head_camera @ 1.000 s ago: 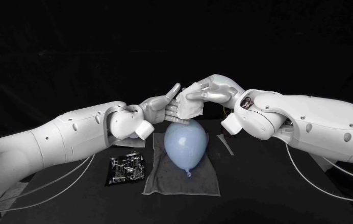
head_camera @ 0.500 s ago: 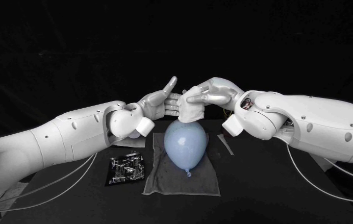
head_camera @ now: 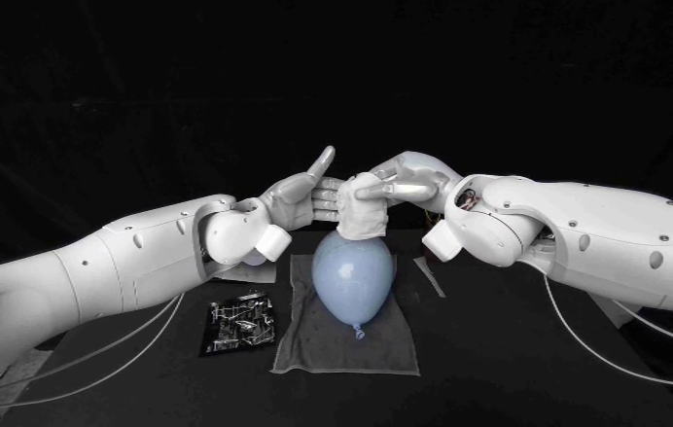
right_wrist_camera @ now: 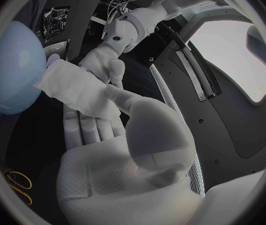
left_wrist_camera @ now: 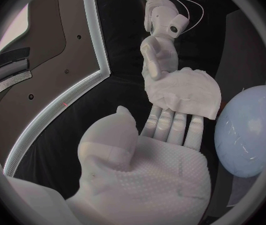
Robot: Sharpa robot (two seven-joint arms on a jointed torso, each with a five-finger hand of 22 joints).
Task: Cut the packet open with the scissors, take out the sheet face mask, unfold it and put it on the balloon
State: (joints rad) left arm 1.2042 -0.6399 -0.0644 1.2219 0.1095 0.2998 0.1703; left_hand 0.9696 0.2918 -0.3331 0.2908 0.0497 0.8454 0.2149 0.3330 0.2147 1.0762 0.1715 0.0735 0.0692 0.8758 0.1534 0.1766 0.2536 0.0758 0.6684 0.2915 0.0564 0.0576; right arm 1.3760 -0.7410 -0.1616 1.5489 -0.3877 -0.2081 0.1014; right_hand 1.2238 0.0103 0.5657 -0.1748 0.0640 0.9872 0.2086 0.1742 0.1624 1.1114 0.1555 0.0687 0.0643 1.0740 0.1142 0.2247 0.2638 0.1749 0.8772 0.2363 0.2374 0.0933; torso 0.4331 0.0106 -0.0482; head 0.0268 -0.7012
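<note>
Lying at the lower centre of the frame, the grey cloth [head_camera: 301, 344] carries the blue balloon [head_camera: 351, 276]. Just above, the right hand [head_camera: 400, 179] pinches the folded sheet mask [head_camera: 368, 218] under its thumb. The left hand [head_camera: 301, 198], fingers straight and thumb raised, only touches it.

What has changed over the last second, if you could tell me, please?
The left robot hand still touches the sheet face mask: its fingers lie straight, as before. The right robot hand still holds it above the balloon; the packet and cloth lie as before.
</note>
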